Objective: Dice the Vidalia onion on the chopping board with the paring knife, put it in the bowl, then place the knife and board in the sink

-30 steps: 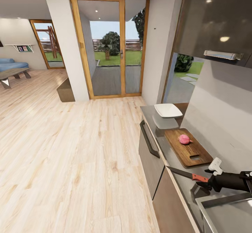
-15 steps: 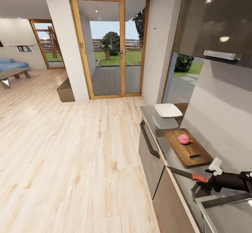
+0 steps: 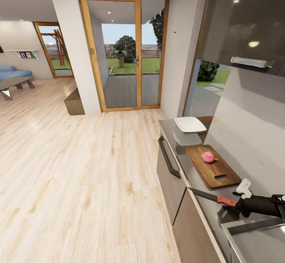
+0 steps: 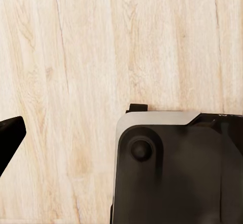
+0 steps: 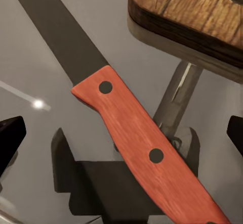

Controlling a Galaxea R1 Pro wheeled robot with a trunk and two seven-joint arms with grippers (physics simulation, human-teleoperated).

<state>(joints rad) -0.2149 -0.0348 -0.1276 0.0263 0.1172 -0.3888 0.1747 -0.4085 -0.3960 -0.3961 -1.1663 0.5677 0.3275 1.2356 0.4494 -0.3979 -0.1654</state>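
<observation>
The Vidalia onion lies whole on the chopping board, which rests on the countertop by the wall. Beyond the board sits the white bowl. The paring knife lies flat between the board and the sink, its blade tip over the front edge. My right gripper is open and low over the knife's red handle, one fingertip on each side and apart from it; a board corner shows beside it. My left gripper hangs open over the floor.
A dark cabinet front with a bar handle runs under the countertop. Wall cabinets hang above it. Pale wooden floor spreads to the left toward glass doors. The robot's dark base sits below my left gripper.
</observation>
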